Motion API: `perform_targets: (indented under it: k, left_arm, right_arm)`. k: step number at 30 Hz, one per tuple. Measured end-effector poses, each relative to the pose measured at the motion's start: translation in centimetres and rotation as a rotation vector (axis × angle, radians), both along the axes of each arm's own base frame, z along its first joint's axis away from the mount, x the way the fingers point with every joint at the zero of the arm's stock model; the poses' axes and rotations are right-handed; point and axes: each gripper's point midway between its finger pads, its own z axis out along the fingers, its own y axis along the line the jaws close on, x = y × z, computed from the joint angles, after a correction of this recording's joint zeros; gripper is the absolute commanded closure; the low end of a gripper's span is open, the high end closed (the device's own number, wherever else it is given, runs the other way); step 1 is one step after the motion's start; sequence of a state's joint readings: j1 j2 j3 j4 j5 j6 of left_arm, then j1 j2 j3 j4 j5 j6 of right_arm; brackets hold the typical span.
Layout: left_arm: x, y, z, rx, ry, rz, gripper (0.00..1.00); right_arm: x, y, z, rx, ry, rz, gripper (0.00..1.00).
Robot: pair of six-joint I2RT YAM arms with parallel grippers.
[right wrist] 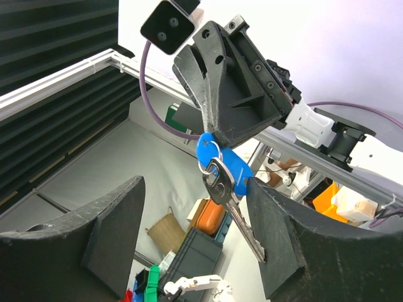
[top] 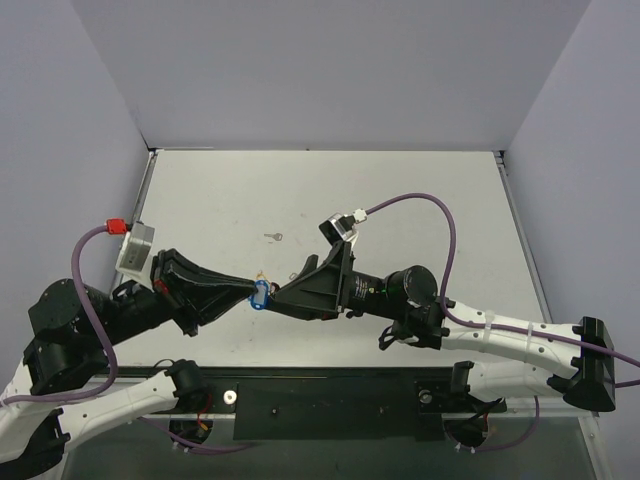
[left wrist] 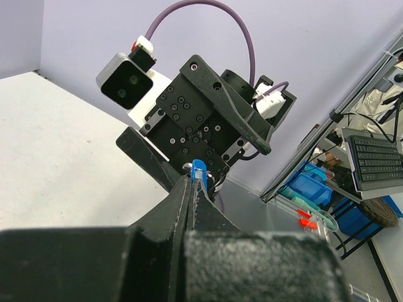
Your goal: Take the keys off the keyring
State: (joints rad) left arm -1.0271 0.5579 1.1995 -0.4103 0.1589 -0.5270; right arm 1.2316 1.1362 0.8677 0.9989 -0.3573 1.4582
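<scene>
My left gripper (top: 252, 290) is shut on the blue oval key tag (top: 261, 294) and holds it above the table. In the left wrist view the tag (left wrist: 199, 168) sticks out past the closed fingertips (left wrist: 189, 184). In the right wrist view the tag (right wrist: 227, 162) hangs from the left gripper's tips with a thin metal ring (right wrist: 209, 157). A silver key (right wrist: 234, 204) dangles from the ring. My right gripper (right wrist: 195, 233) is open, its fingers on either side of that key. The key's tip is close to the right finger (right wrist: 283, 233). A tiny round-headed silver key (top: 273, 237) lies on the table.
The white table (top: 420, 200) is walled by grey panels at the back and sides. The right arm's purple cable (top: 420, 205) arcs over the table's middle right. A black base plate (top: 320, 405) lies along the near edge.
</scene>
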Motion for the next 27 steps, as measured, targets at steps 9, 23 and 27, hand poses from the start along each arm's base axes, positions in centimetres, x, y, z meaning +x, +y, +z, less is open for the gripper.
perform_targets:
  k: [9,23,27]
  left_arm:
    - [-0.5,0.8,-0.6,0.018,0.002,0.001,1.00]
    - [-0.3,1.2,-1.2,0.034,0.018,0.023,1.00]
    - [-0.3,1.2,-1.2,0.034,0.018,0.023,1.00]
  right_arm:
    - [0.0,-0.1,0.5,0.013,-0.004,0.000,0.57]
    - [-0.1,-0.1,1.0,0.021,-0.005,0.002,0.72]
    - [0.0,0.1,0.7,0.008,-0.004,0.001,0.76]
